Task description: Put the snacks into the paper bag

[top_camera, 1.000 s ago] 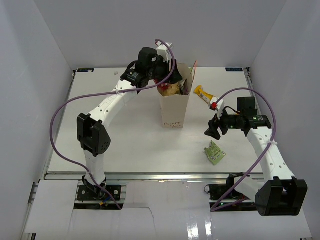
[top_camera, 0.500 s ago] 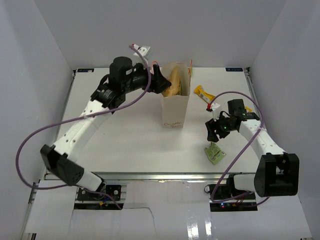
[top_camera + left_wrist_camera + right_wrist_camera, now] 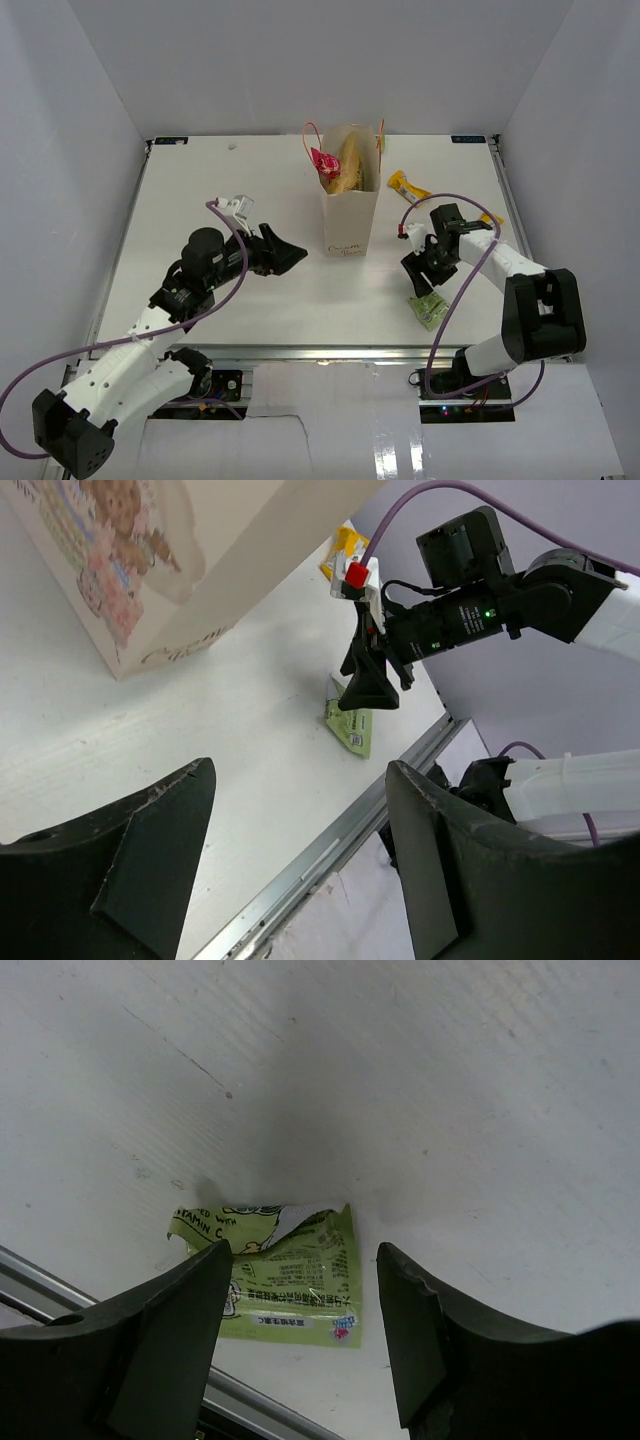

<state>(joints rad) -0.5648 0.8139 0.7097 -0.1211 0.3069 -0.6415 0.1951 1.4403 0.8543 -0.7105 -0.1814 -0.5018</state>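
The paper bag (image 3: 351, 218) stands upright mid-table, with a tan-gold chip bag (image 3: 352, 165) and a red packet (image 3: 324, 161) showing in its mouth. A green packet (image 3: 429, 311) lies flat near the front edge on the right. My right gripper (image 3: 421, 280) hangs open just above it, and the green packet (image 3: 295, 1282) shows between the fingers. A yellow packet (image 3: 408, 185) lies behind and to the right of the bag. My left gripper (image 3: 291, 257) is open and empty, high over the table, left of the bag (image 3: 150, 570).
The metal rail (image 3: 330, 351) along the table's front edge runs close below the green packet. White walls enclose the table on the left, back and right. The right arm's purple cable (image 3: 440, 330) loops over the front edge.
My left arm has pulled back from the bag's mouth to the near left, and the red packet now shows in the bag. My right gripper has come down over the green packet.
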